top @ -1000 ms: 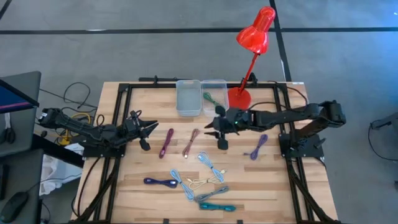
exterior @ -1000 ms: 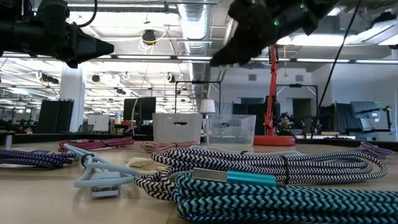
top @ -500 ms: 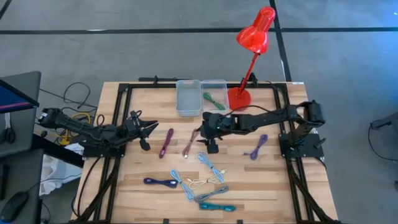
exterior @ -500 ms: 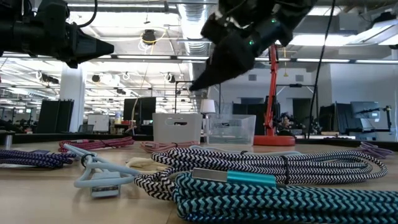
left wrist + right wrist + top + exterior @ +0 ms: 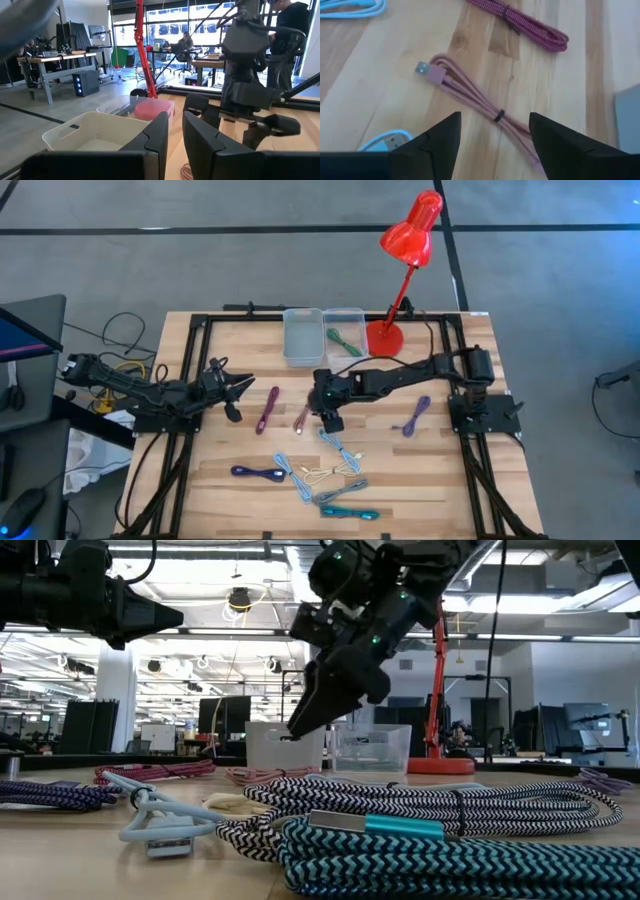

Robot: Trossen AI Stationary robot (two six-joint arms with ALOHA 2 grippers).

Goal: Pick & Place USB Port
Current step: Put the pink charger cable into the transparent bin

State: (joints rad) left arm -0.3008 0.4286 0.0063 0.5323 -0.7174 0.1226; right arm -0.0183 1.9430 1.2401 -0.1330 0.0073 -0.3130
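So my right gripper (image 5: 492, 131) hangs spread wide, holding nothing, right above the dusty-pink bundled USB cable (image 5: 480, 97) on the pale wooden table (image 5: 395, 75). The cable lies between my fingertips (image 5: 449, 125) and just ahead of them, its silver plug off to one side and the little black tie close to centre.

If I'm doing this well, I'd drop straight down and pinch around that tie, where the strands are bunched, not out at the loose plug end. Fingers should straddle the bundle crosswise so nothing slips out.

The magenta braided cable (image 5: 530, 25) sits a bit further ahead, well clear of my grab.

Hard to judge my height off the wood from here. The cable's far end runs under my finger. My left gripper (image 5: 232, 388) waits off to the side, looks parted.
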